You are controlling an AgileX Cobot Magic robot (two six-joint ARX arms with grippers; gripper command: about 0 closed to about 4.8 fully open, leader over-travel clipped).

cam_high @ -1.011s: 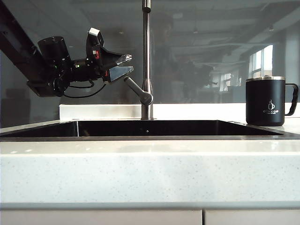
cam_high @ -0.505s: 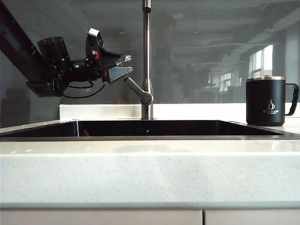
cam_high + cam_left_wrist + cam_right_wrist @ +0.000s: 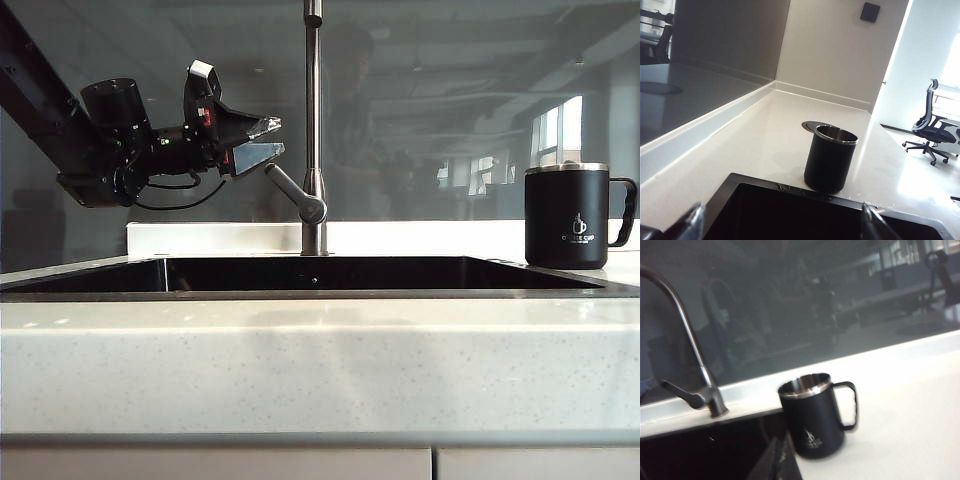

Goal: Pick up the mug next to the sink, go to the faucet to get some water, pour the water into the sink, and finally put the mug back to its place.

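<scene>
Between the earlier exterior frames and this one nothing is shifting: the left arm is holding the same pose and the mug is standing on the same spot.

The left gripper is hanging with its 2 fingers spread wide, level, just beside the lever of the faucet and apart from it, over the left half of the sink. That placing is probably keeping it ready to work the lever.

The right gripper is showing only in its own wrist view, fingers pressed together and holding nothing, with the mug close ahead of it; that view is blurring, so the arm is likely moving. It is absent from the exterior view.

The mug is sitting upright on the white counter just beside the sink's right edge, handle turned away from the basin. With the mug untouched, the task looks to be at either its start or its end.
</scene>
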